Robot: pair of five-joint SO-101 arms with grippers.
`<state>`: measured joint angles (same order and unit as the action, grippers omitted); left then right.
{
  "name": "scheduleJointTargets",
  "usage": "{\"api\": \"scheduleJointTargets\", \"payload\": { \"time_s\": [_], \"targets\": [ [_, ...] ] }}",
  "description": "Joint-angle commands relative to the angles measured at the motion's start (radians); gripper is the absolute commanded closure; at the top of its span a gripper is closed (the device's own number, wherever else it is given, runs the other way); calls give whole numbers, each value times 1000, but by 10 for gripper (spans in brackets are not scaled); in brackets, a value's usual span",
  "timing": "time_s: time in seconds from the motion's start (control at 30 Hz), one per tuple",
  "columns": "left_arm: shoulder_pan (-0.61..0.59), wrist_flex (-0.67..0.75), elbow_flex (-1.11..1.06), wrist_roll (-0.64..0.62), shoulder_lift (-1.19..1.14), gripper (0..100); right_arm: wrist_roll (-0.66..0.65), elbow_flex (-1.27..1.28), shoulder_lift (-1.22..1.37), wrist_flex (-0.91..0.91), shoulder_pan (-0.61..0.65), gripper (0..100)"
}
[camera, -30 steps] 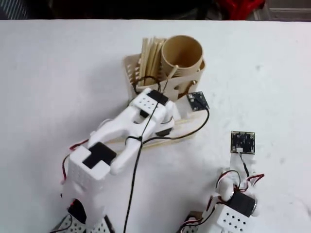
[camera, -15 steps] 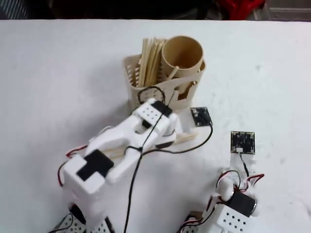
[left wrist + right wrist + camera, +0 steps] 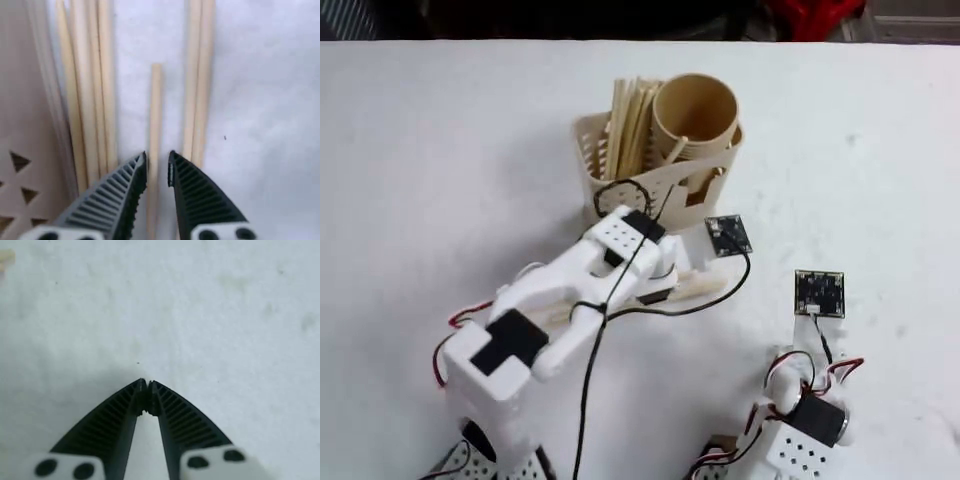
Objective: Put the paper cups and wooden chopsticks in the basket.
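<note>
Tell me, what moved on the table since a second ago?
The left arm drew back from the basket, toward its own base, and the loose chopsticks under it seem to have slid back a little too. The left gripper now straddles one chopstick. The basket, the paper cup in it and the right arm stayed put.

Bright, even light from above. White table [image 3: 440, 150] almost washed out, mild glare. Soft shadow under left arm [image 3: 560, 290], thin one beside basket [image 3: 588, 160]. Room beyond far table edge dark. Soft grey shadow on the table around right gripper [image 3: 147, 385].
</note>
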<state>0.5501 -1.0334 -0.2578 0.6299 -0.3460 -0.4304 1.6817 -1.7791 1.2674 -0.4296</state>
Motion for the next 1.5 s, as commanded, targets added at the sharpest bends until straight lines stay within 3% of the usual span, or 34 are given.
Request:
{"api": "scheduleJointTargets", "payload": {
  "time_s": [0.0, 0.2, 0.3, 0.53, 0.73, 0.93, 1.2, 1.47],
  "targets": [
    [-12, -12, 77, -11, -45, 902, 6, 9, -18, 2, -4, 981],
    [-10, -72, 138, -9, -47, 984, 6, 9, -18, 2, -4, 981],
    [-7, -81, 129, -18, 41, 978, 6, 9, -18, 2, -4, 981],
    [-4, -224, 157, -28, 433, 978, 6, 9, -18, 2, -4, 981],
    [-10, -267, 262, -147, 797, 977, 6, 9, -18, 2, -4, 981],
    [-27, -41, 276, -238, 937, 977, 6, 9, -18, 2, -4, 981],
    [-143, 600, 104, -407, 935, 977, 6, 9, -18, 2, -4, 981],
    [-197, 674, -63, -410, 935, 976, 6, 9, -18, 2, -4, 981]
  ]
}}
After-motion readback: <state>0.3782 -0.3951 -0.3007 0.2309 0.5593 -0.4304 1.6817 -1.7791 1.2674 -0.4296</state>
